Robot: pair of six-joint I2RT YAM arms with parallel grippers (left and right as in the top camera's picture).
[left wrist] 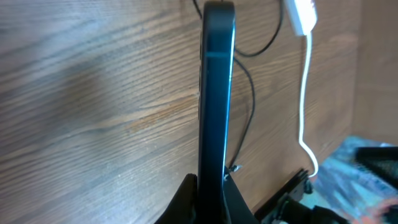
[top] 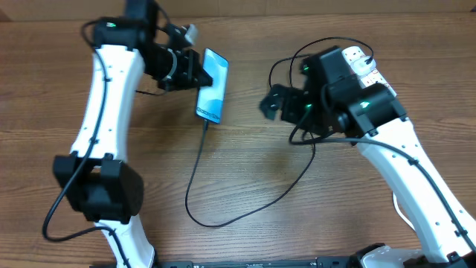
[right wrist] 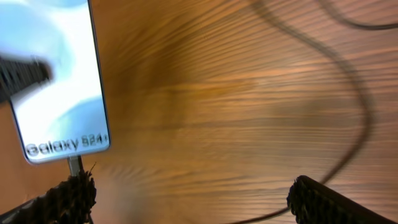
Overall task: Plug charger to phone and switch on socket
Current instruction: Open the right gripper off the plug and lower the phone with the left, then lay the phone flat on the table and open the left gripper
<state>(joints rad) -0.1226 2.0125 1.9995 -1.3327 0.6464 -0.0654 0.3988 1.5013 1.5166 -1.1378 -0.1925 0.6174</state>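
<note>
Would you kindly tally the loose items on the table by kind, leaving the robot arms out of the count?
phone: 1
charger cable: 1
power strip: 1
Total: 3

Wood table (top: 297,238): black cable (top: 195,165) loops across middle toward near edge, white power strip (top: 366,68) by far edge, right side.

The tabletop (top: 44,89) is grained wood with a soft sheen. The phone (top: 213,84) has a glossy glass screen. The charger (top: 198,156) cable looks matt black, the socket (top: 362,65) smooth white plastic. My right end effector (right wrist: 186,208) has coarse, matt black fingers (right wrist: 323,202).
</note>
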